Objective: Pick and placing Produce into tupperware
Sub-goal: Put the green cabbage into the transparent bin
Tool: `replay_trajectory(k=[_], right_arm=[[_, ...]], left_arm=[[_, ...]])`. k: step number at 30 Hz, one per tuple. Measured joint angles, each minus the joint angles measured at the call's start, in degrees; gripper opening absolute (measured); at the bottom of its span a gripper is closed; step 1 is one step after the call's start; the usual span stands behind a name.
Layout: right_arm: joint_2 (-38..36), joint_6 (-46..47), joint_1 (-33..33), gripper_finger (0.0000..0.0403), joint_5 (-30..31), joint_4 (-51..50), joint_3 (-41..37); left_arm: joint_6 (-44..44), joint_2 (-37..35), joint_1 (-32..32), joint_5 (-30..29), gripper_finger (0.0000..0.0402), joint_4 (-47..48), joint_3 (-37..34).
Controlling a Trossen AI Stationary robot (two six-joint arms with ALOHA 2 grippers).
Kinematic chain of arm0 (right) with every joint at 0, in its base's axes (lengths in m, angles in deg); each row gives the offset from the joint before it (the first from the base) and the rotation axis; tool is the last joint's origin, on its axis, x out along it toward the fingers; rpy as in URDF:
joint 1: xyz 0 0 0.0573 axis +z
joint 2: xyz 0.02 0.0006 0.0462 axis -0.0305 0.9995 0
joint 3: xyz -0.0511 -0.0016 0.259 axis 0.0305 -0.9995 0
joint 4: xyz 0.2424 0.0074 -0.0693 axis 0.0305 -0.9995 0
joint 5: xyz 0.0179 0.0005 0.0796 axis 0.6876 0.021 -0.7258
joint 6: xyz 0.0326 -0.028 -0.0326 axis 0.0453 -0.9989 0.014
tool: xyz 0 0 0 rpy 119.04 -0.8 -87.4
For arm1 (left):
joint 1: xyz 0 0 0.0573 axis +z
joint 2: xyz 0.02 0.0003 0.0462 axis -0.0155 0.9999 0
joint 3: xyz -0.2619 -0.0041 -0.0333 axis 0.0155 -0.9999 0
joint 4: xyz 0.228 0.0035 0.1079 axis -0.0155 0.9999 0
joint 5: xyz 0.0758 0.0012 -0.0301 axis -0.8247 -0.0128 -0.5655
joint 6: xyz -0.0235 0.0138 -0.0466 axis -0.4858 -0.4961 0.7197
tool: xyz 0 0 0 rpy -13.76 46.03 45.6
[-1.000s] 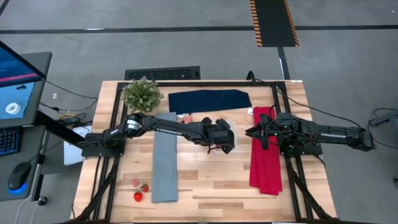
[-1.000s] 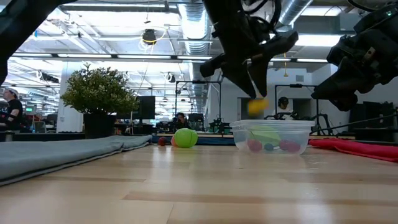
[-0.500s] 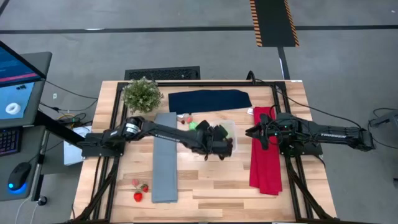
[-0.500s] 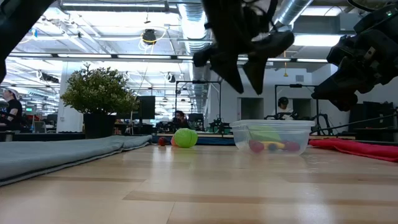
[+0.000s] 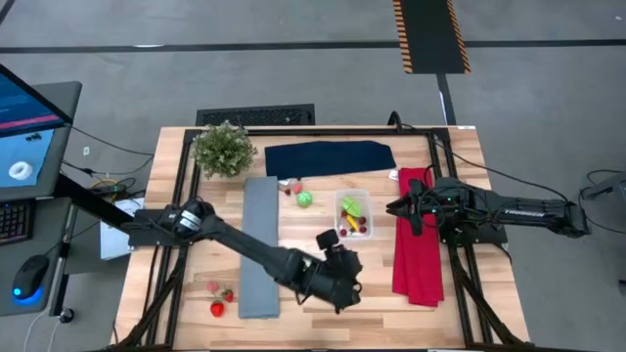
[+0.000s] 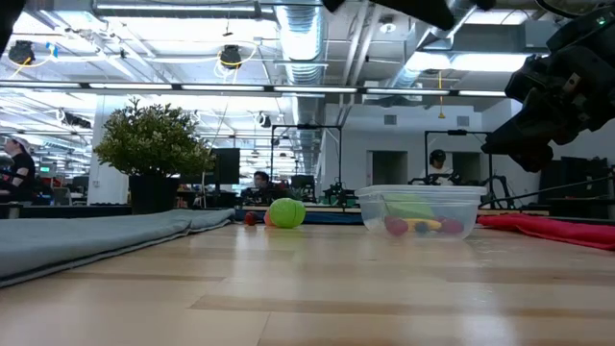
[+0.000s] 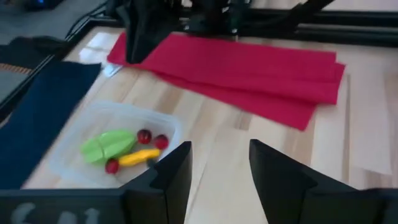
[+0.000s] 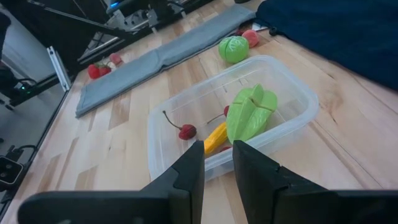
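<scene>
Hovering empty near table's front edge, left gripper (image 5: 337,279) with fingers parted, apparently between picks. Clear rectangular plastic tub (image 5: 354,215) mid-table holds lime-green piece (image 8: 250,112), yellow piece (image 8: 214,137), cherries (image 8: 186,131). Right gripper (image 5: 409,210) waits over red cloth (image 5: 418,254), fingers narrowly parted. Green ball (image 5: 304,198), strawberries (image 5: 219,299) outstanding.

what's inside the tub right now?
The tub holds a lime-green piece, a yellow piece and cherries. The right claw is clear of the tub's near wall, so anything low there can be seen.
</scene>
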Motion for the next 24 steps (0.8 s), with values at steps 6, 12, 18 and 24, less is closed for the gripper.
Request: replay_trajectory(k=[6,12,18,24], right_arm=[[0.00,0.00,0.00,0.0107,-0.02,-0.02,0.00],[0.00,0.00,0.00,0.0107,0.00,-0.01,0.00],[0.00,0.00,0.00,0.0107,-0.02,-0.02,0.00],[0.00,0.00,0.00,0.0107,0.00,-0.04,0.00]], left_arm=[[0.29,-0.51,-3.27,3.12,0.0126,-5.55,-0.09],[-7.33,-0.59,-8.72,5.94,0.0102,-17.63,0.15],[-6.80,-0.63,-12.95,-6.36,0.0096,-11.89,2.23],[-26.51,-0.35,-17.13,14.04,0.0096,-38.28,-0.28]])
